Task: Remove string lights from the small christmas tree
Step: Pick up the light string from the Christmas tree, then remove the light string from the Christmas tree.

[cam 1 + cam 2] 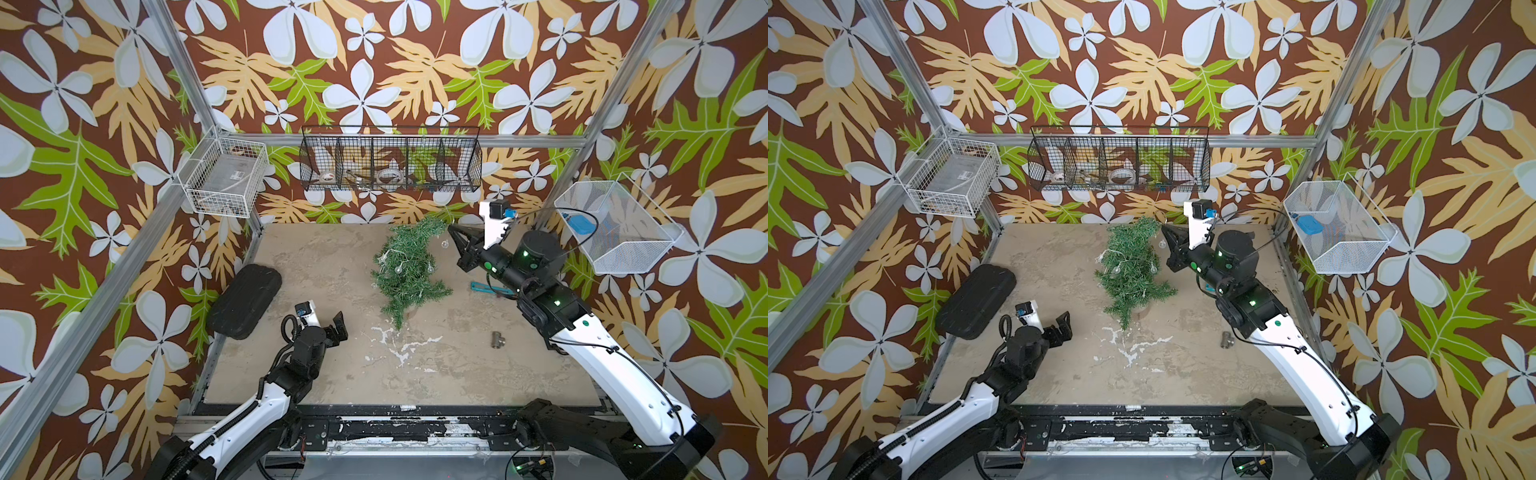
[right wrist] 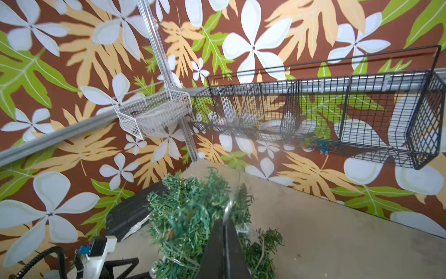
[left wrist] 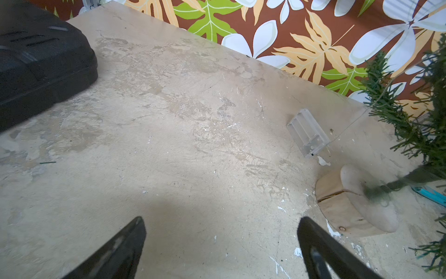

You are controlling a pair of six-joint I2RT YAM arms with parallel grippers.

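At the far middle of the table, one small christmas tree stands on one round wooden base. One set of string lights is draped through its branches. Three round clear bulbs can be counted in both top views: two against the needles and one hanging off the tree's right side. Any further bulbs cannot be told.

The right gripper sits just right of the tree top, jaws fully closed. The right wrist view shows the thin pale wire pinched at their tip. One clear battery box lies just beside the base, with a wire running from it to the tree.

The left gripper hovers near-left of the tree, well apart from it, jaws spread wide with nothing between them.

Also on the table:
- one black case at the left edge
- one metal fitting to the right
- one teal tool to the right

Three baskets hang on the walls:
- a white wire basket, far left
- a black wire basket of five compartments, on the far wall
- a white mesh basket, on the right
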